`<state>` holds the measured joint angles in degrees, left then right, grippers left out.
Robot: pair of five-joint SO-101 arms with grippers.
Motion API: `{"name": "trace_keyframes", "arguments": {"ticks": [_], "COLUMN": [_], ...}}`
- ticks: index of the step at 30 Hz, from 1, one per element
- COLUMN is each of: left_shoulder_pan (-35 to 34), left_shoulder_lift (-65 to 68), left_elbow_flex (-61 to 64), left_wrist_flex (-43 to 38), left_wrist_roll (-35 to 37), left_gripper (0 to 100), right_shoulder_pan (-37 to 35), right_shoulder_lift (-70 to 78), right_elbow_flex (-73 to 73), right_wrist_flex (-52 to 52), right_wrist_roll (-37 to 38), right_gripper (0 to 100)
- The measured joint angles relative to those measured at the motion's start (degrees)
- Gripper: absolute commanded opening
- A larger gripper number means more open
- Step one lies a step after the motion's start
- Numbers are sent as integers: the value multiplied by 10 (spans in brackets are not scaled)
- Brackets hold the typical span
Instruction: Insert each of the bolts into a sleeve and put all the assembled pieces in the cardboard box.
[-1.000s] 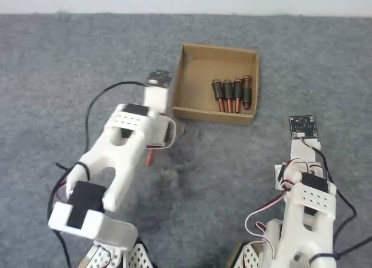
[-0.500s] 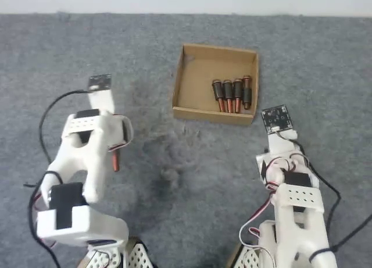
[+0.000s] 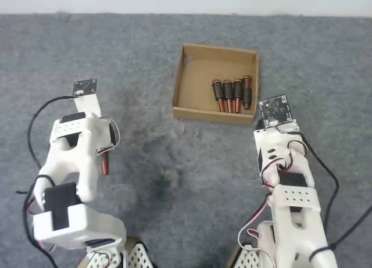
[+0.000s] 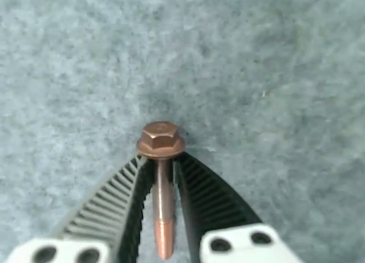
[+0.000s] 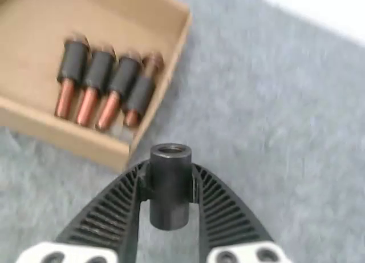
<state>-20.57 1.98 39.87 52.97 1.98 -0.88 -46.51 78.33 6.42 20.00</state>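
Here the left arm [image 3: 75, 157] has swung away from the box's left wall and now stands over the left part of the grey carpet [image 3: 174, 181], well apart from the box. The left gripper [image 4: 162, 157] is clamped on a copper bolt [image 4: 163, 206]. The hexagonal head sits just past the fingertips and the threaded end points back toward the wrist. In the high view the bolt [image 3: 104, 162] shows beside the arm, above the carpet.

At centre, the cardboard box [image 3: 212, 115] stays near the carpet's far edge. Four assembled pieces [image 3: 232, 95] lie side by side against its right wall.

On the right, the right arm [image 3: 290, 181] has advanced toward the box, so that its forward end now lies just beside the box's near right corner. The right gripper [image 5: 169, 169] grips a black sleeve [image 5: 169, 189] upright between its fingers, open bore uppermost.

Judged from this layout, the last bolt and the last sleeve are each in a gripper but well apart. The bolt still has to be brought to the bore, then the joined piece placed beside the other four.
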Motion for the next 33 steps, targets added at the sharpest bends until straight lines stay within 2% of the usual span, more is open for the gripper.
{"name": "trace_keyframes", "arguments": {"ticks": [6, 11, 17, 25, 33], "left_shoulder_pan": [0, 0, -10, -21, -21], "left_shoulder_lift": [0, 0, 0, 0, 0], "left_elbow_flex": [0, 0, 1, 1, 1], "left_wrist_flex": [0, 0, -11, -18, -32], "left_wrist_roll": [0, 0, 0, 0, 0], "left_gripper": [10, 10, 10, 10, 10], "right_shoulder_pan": [-38, -55, -54, -76, -138], "right_shoulder_lift": [0, 40, 205, 433, 592], "right_elbow_flex": [1, -6, -69, -148, -201], "right_wrist_flex": [-96, -177, -303, -597, -769], "right_wrist_roll": [-6, -108, -198, -210, -210], "right_gripper": [7, 7, 7, 7, 9]}}
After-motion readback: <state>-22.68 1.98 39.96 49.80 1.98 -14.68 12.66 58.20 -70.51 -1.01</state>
